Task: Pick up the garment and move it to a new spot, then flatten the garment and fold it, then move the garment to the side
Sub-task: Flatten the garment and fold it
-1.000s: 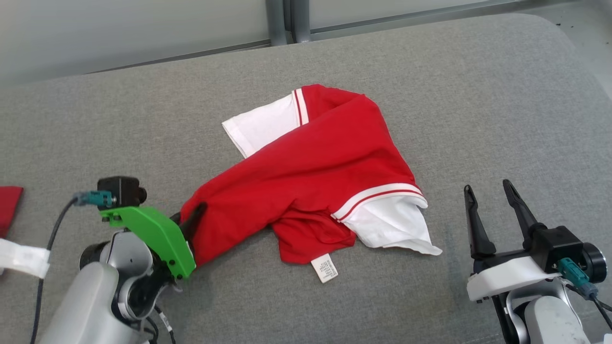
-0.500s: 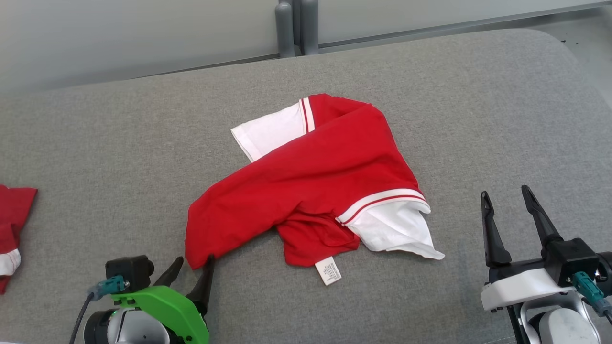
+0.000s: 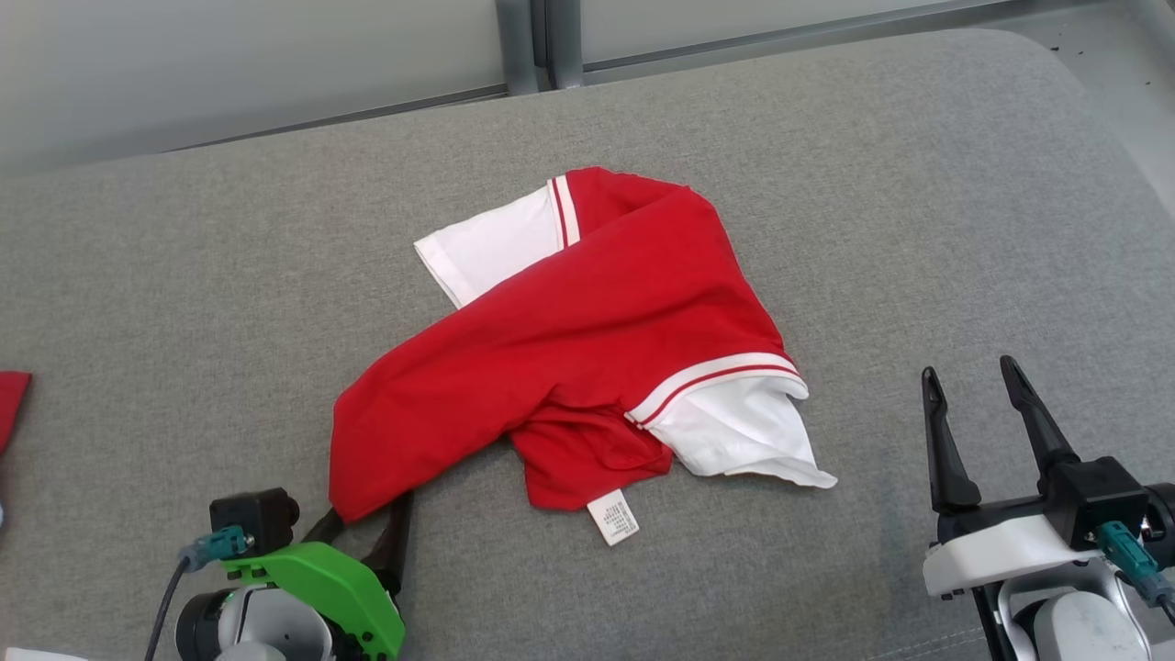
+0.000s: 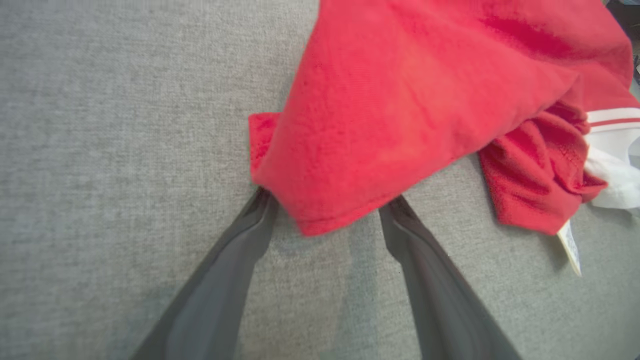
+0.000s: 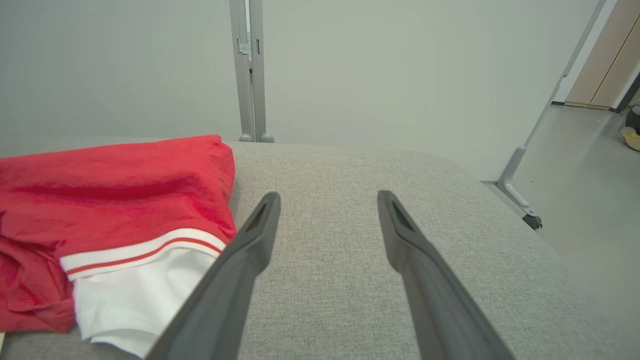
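The garment [image 3: 587, 330], a red shirt with white sleeves and striped cuffs, lies crumpled in the middle of the grey cushion [image 3: 918, 184]. Its white label [image 3: 615, 517] sticks out at the near edge. My left gripper [image 3: 363, 519] is open at the lower left, its fingertips on either side of the shirt's near left corner. In the left wrist view that red corner [image 4: 400, 100] lies loose between the spread left gripper [image 4: 327, 200] fingers, which do not pinch it. My right gripper [image 3: 970, 370] stands open over bare cushion to the right of the white sleeve. The right gripper [image 5: 328, 196] has the garment [image 5: 125, 190] on its left.
Another red cloth [image 3: 11, 404] pokes in at the far left edge. Grey posts [image 3: 532, 41] stand behind the cushion against a pale wall. The cushion rounds off at the right, with bare floor [image 5: 590, 165] beyond it.
My left gripper has opened and let go of the garment's corner, then drawn back toward me. The corner now rests on the cushion. The camera shifted a little; the right gripper held still.
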Robot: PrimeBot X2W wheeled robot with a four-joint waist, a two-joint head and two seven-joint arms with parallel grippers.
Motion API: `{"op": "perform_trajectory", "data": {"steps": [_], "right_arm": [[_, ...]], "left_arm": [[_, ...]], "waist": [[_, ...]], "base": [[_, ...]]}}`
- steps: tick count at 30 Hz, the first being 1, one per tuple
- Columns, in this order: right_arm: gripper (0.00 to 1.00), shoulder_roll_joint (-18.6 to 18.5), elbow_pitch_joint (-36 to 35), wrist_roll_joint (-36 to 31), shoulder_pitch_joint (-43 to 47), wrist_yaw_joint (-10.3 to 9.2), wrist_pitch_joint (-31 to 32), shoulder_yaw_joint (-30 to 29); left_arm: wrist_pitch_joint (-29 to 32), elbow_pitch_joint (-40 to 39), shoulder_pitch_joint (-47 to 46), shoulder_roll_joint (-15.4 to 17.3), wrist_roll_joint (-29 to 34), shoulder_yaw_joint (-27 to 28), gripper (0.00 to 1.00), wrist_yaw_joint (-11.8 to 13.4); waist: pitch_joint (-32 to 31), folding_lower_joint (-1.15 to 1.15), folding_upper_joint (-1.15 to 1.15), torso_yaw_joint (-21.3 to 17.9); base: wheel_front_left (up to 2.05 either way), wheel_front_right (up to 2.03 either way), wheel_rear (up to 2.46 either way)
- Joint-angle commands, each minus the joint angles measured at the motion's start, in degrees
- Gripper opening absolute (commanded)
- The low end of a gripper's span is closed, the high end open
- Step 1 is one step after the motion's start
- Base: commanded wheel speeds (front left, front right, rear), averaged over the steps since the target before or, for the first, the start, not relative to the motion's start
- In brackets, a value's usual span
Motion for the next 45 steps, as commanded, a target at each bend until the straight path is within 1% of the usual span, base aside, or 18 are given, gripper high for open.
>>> {"op": "perform_trajectory", "data": {"steps": [1,4,5,6,7,11,17,18,23,27,30,32,37,39,41,42,44,45], "right_arm": [[1.0,-0.1,0.2,0.0,0.3,0.0,-0.2,-0.1],[1.0,0.0,0.5,-0.1,0.2,0.0,-0.2,0.0],[1.0,0.0,0.5,0.0,0.1,0.0,-0.2,0.0],[1.0,0.0,0.5,0.1,0.0,0.0,-0.2,0.1],[1.0,0.0,0.5,0.2,-0.1,0.0,-0.2,0.2],[1.0,0.0,0.7,0.8,0.2,0.0,-0.2,-0.4],[1.0,0.1,1.3,2.8,1.3,0.0,-0.2,-0.9],[1.0,0.1,1.3,2.8,1.3,0.0,-0.2,-0.9],[1.0,0.0,2.2,4.4,2.0,0.0,-0.2,-0.1],[1.0,0.0,2.7,5.4,2.7,0.0,-0.2,0.2],[1.0,0.0,2.7,5.7,3.0,0.0,-0.2,0.4],[1.0,0.0,2.5,6.0,3.3,0.0,-0.2,-0.1],[1.0,0.0,2.2,5.7,4.0,0.0,-0.2,-1.3],[1.0,0.1,1.9,5.4,4.9,0.0,-0.2,-2.8],[1.0,0.1,1.9,4.7,4.6,0.0,-0.2,-3.2],[1.0,0.0,1.9,4.5,4.4,0.0,-0.2,-3.4],[1.0,0.0,1.9,4.0,3.8,0.0,-0.2,-3.5],[1.0,0.0,1.9,3.8,3.5,0.0,-0.2,-3.6]], "left_arm": [[-0.7,1.0,-1.4,-0.5,-0.6,0.3,1.0,-0.4],[-2.3,3.0,-2.8,-1.0,0.1,0.2,0.95,-0.7],[-2.4,3.9,-3.1,-1.0,0.3,0.0,0.5,-0.9],[-2.2,4.8,-3.5,-1.0,0.5,-0.4,0.31,-1.0],[-1.6,5.6,-3.9,-0.9,0.5,-0.8,0.0,-1.5],[0.6,4.4,-6.0,1.9,1.6,-1.6,0.0,-2.8],[10.2,-9.7,-10.1,11.4,4.3,-1.5,0.0,-2.3],[10.2,-9.7,-10.1,11.4,4.3,-1.5,0.0,-2.3],[23.0,-25.5,-13.9,20.1,7.9,-2.9,0.0,-2.1],[32.3,-35.5,-16.0,23.9,10.6,-5.7,0.0,-2.2],[36.6,-39.8,-13.5,25.4,12.0,-7.5,0.0,-0.7],[37.3,-41.0,-10.2,26.0,13.3,-7.7,0.0,2.0],[27.4,-37.1,2.1,21.4,13.5,-2.3,0.0,14.1],[18.9,-32.0,7.3,16.8,12.1,-1.2,0.0,16.8],[13.9,-27.7,8.9,13.8,11.4,-1.1,0.0,17.1],[11.5,-25.3,9.3,12.1,11.0,-1.1,0.11,17.2],[7.2,-20.2,9.9,9.0,10.1,-1.5,0.22,16.5],[5.1,-18.0,9.8,7.4,9.7,-1.6,0.42,16.3]], "waist": [[0.1,0.0,0.37,-0.1],[-0.1,0.0,0.37,-0.3],[-0.1,0.0,0.37,-0.4],[0.0,0.0,0.37,-0.4],[0.0,0.0,0.37,-0.5],[-0.2,0.0,0.37,-0.2],[-1.1,0.0,0.37,1.0],[-1.1,0.0,0.37,1.0],[-2.9,0.0,0.37,1.5],[-4.6,0.0,0.37,1.6],[-5.0,0.0,0.37,1.7],[-4.9,0.0,0.37,2.0],[-3.6,0.0,0.37,4.2],[-2.8,0.0,0.37,6.8],[-2.3,0.0,0.37,8.3],[-2.2,0.0,0.37,9.1],[-2.1,0.0,0.37,10.3],[-2.1,0.0,0.37,10.9]], "base": [[0.0,0.0,0.0],[0.0,0.0,0.0],[0.0,0.0,0.0],[0.0,0.0,0.0],[0.0,0.0,0.0],[0.0,0.0,0.0],[0.0,0.0,0.0],[0.0,0.0,0.0],[0.0,0.0,0.0],[0.0,0.0,0.0],[0.0,0.0,0.0],[0.0,0.0,0.0],[0.0,0.0,0.0],[0.0,0.0,0.0],[0.0,0.0,0.0],[0.0,0.0,0.0],[0.0,0.0,0.0],[0.0,0.0,0.0]]}}
